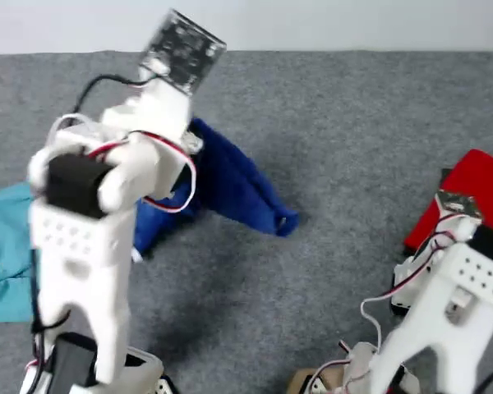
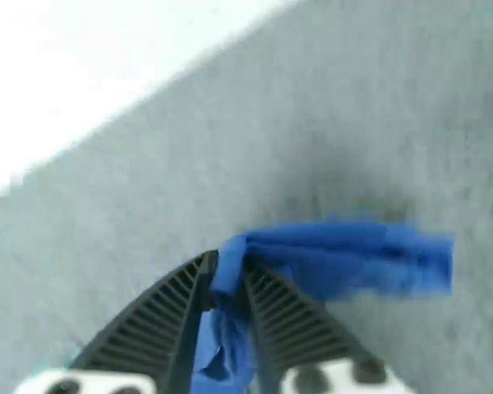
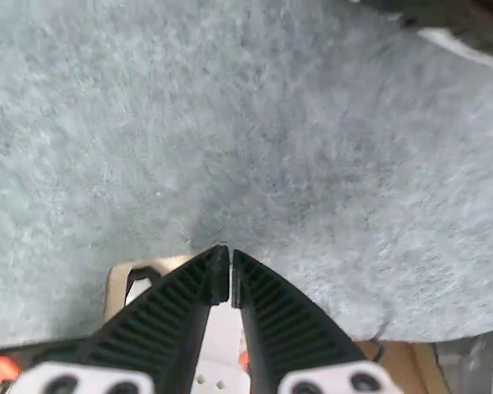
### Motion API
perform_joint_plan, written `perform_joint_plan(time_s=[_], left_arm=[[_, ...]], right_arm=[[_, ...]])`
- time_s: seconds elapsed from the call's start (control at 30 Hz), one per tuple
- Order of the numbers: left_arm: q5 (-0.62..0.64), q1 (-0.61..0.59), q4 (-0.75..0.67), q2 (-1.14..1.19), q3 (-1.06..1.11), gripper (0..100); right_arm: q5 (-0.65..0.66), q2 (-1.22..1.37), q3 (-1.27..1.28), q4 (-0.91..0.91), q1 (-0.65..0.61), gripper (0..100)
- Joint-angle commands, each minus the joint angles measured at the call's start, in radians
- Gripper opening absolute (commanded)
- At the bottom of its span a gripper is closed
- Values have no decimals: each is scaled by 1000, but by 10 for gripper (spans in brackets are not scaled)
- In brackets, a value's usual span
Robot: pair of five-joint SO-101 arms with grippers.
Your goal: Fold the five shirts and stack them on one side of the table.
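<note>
Clamping the blue shirt (image 2: 353, 258) in my left claw (image 2: 228, 267), I note its length runs outward from the jaws; right claw (image 3: 230, 258) closed, empty.

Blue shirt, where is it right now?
In the high view, the blue shirt is left of centre, pinched in the left gripper, between the teal shirt at the left edge and the red shirt at the right.

I see middle shirt (image 1: 238, 193) left of frame centre, over table (image 1: 353, 123); second shirt (image 1: 4, 246) at left edge; third shirt (image 1: 476, 193) at right edge.
</note>
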Motion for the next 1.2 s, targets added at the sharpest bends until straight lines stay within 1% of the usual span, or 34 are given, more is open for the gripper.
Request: perform_joint_plan(time_s=[0.0,0.07,0.17,0.27,0.33,0.4,0.57,0.63,0.73,0.87,0.97,1.1,1.17], left_arm=[[17,-28,6,32,153,147],[18,-58,8,46,203,187],[12,-109,11,48,206,193],[9,-153,15,46,186,193],[-11,-195,20,46,166,193],[-25,-264,20,35,157,192],[-51,-437,18,5,166,189],[-66,-491,18,0,185,188],[-94,-566,18,0,214,187],[-117,-706,18,0,242,190],[-117,-792,18,0,286,191],[-117,-862,17,0,363,190],[-118,-888,15,0,394,189]], right_arm=[[64,-96,-6,38,-12,9],[94,-124,-6,38,-10,11],[126,-131,-8,38,-16,12],[143,-131,-8,38,-77,12],[140,-133,-11,38,-156,12],[138,-133,-37,38,-265,12],[63,-82,-133,13,-538,13],[40,-13,-173,12,-625,27],[-6,120,-264,12,-722,85],[-43,303,-494,21,-819,162],[-46,440,-675,10,-866,186],[-48,641,-875,-27,-894,189],[-83,740,-962,-47,-898,190]])
